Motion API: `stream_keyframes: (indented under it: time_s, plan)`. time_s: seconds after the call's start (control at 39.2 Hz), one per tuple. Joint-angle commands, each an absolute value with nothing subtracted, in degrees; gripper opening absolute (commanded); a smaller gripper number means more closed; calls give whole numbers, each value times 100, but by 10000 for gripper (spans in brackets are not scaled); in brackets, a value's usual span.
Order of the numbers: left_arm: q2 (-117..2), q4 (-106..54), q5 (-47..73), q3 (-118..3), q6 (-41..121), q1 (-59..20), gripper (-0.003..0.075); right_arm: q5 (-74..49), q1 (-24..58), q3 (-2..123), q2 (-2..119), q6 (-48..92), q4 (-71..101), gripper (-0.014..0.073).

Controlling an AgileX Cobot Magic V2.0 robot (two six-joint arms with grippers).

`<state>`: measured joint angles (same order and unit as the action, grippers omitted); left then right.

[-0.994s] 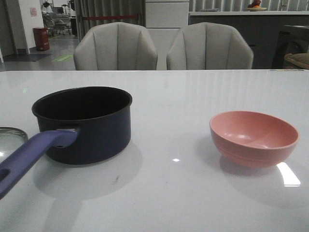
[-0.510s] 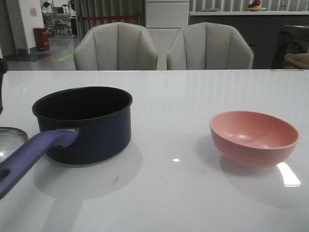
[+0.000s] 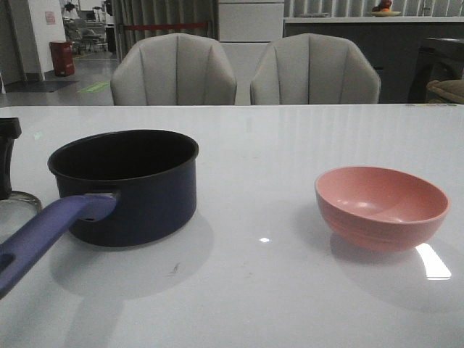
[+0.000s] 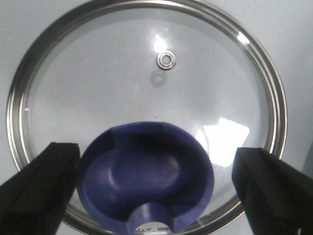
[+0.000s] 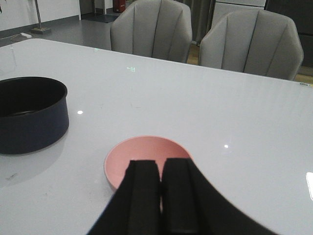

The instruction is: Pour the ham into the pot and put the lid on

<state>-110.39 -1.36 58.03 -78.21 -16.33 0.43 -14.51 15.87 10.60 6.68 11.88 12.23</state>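
Note:
The dark navy pot [image 3: 123, 185] stands at the left of the table, its blue-purple handle [image 3: 43, 232] pointing toward the front left. The glass lid [image 4: 146, 68] lies flat on the table left of the pot; only its rim [image 3: 18, 197] shows in the front view. My left gripper [image 4: 146, 193] is open above the lid, its fingers [image 4: 39, 186] on either side of the blue-purple knob [image 4: 146, 171] without touching it. It shows at the left edge of the front view [image 3: 7, 156]. My right gripper [image 5: 161, 171] is shut and empty, well back from the pink bowl [image 5: 142, 154]. No ham shows.
The pink bowl [image 3: 382, 206] stands at the right of the table, apart from the pot. The pot also shows in the right wrist view [image 5: 29, 117]. Two grey chairs [image 3: 246, 72] stand behind the table's far edge.
My left gripper has come into the front view at the far left edge and moved down toward the lid. Pot, bowl and lid have not moved.

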Motion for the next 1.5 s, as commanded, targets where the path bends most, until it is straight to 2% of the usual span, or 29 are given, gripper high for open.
stream_keyframes:
  time_s: [0.0, 0.23, 0.54, 0.87, 1.22, 1.48]
  plan:
    - [-10750, -176, 5731, -7991, -1688, 52, 635, -965, 1581, 1214, 718, 1220, 1259, 168]
    - [-10750, -176, 5692, -7991, -1737, 61, 632, -965, 1581, 1214, 718, 1220, 1259, 168]
    - [-10750, -187, 5761, -7991, -1737, 61, 474, -965, 1581, 1214, 718, 1220, 1259, 168]
    - [-10750, -187, 5786, -7991, -1737, 61, 447, -965, 1581, 1214, 718, 1220, 1259, 168]
    - [-10750, -187, 5741, -7991, -1737, 61, 267, -965, 1581, 1214, 718, 1220, 1259, 168]
    - [-10750, -187, 5717, -8016, -1737, 61, 256, -965, 1581, 1214, 718, 1220, 1259, 168]
